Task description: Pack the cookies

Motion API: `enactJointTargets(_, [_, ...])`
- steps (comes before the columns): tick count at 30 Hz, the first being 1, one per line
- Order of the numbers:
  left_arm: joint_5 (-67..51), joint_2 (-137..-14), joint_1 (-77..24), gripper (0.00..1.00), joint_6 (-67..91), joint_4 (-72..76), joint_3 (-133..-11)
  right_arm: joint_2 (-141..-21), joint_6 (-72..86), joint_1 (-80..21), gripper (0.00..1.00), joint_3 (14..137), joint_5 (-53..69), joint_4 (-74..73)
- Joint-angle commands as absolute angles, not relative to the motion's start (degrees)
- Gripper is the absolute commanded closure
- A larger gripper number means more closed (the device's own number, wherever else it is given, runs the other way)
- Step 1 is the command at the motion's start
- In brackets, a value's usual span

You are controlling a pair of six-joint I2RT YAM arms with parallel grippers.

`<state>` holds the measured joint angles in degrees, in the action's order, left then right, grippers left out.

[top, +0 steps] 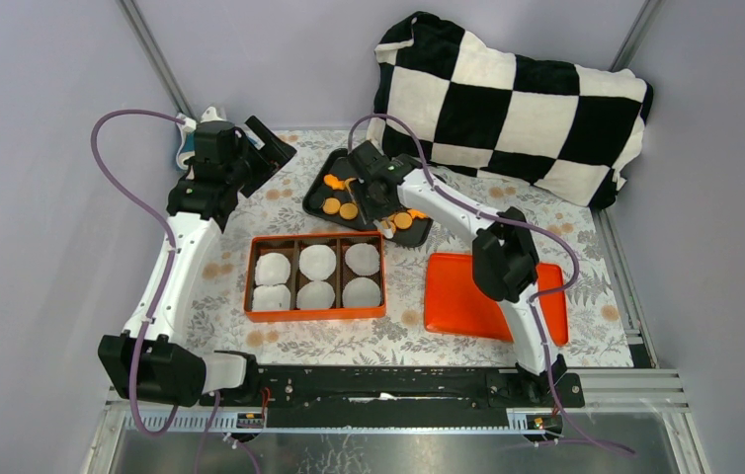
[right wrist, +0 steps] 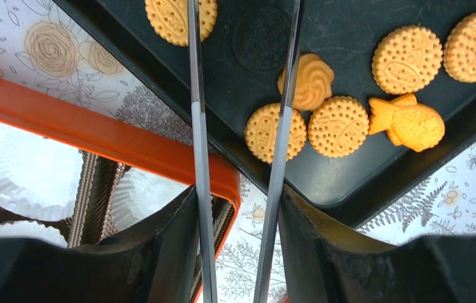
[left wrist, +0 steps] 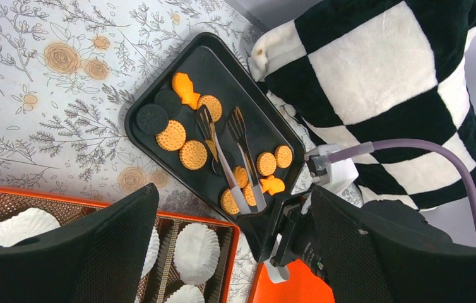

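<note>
The cookies (top: 341,206) lie on a black tray (top: 315,176) behind the orange box; they are round orange discs (right wrist: 338,125), a fish shape (right wrist: 407,122) and a swirl (right wrist: 311,81). Two dark round cookies (left wrist: 152,118) lie at the tray's far end. My right gripper (right wrist: 238,227) is shut on metal tongs (right wrist: 196,126). The tongs' arms stand apart over the tray, with a dark cookie (right wrist: 262,39) lying between them. In the left wrist view the tong tips (left wrist: 205,117) hold nothing. My left gripper (left wrist: 235,252) hangs open and empty left of the tray.
The orange box (top: 250,278) has compartments lined with white paper cups (top: 317,262). Its orange lid (top: 492,296) lies to the right. A black-and-white checked pillow (top: 517,99) fills the back right. A floral cloth (top: 398,331) covers the table.
</note>
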<state>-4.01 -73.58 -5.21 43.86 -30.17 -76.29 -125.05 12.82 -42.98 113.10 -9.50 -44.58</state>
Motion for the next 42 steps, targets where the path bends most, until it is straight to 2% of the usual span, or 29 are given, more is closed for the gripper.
enactJointTargets(1, [-4.94,-74.18,-5.18,0.06,43.59,-26.8,-75.5,-127.32,12.57,-43.24,0.5,118.28,-9.78,-45.69])
enactJointTargets(5, [-5.16,-74.13,-5.19,0.06,43.59,-26.74,-75.32,-128.39,12.62,-43.26,0.56,120.11,-10.07,-46.38])
enactJointTargets(10, [-4.41,-73.8,-5.19,0.06,43.59,-27.52,-75.77,-128.83,12.38,-43.26,0.79,122.53,-12.11,-47.56])
enactJointTargets(13, [-1.95,-73.35,-4.76,0.06,43.0,-29.09,-77.82,-125.89,12.5,-43.24,0.97,121.75,-15.33,-47.78])
enactJointTargets(14, [-1.67,-73.24,-4.25,0.06,42.98,-29.45,-78.48,-124.07,12.36,-43.24,0.99,120.42,-15.99,-47.01])
enactJointTargets(22, [-7.87,-73.97,-0.09,0.06,45.0,-28.59,-78.41,-109.98,11.73,-43.35,1.0,111.66,-14.96,-43.84])
enactJointTargets(29, [-6.44,-72.8,1.55,0.06,44.19,-30.05,-81.03,-102.02,12.06,-45.52,1.0,107.33,-7.92,-44.46])
enactJointTargets(33, [-3.79,-73.07,4.35,0.05,44.15,-32.75,-85.62,-101.67,11.6,-52.22,1.0,108.52,-6.52,-46.8])
enactJointTargets(38, [-14.26,-75.36,12.19,0.04,46.87,-31.62,-84.44,-103.65,12.72,-61.32,1.0,108.69,-1.89,-47.04])
enactJointTargets(42, [-16.45,-76.02,12.66,0.06,46.76,-31.31,-81.91,-105.32,12.57,-65.58,1.0,108.78,-1.21,-46.57])
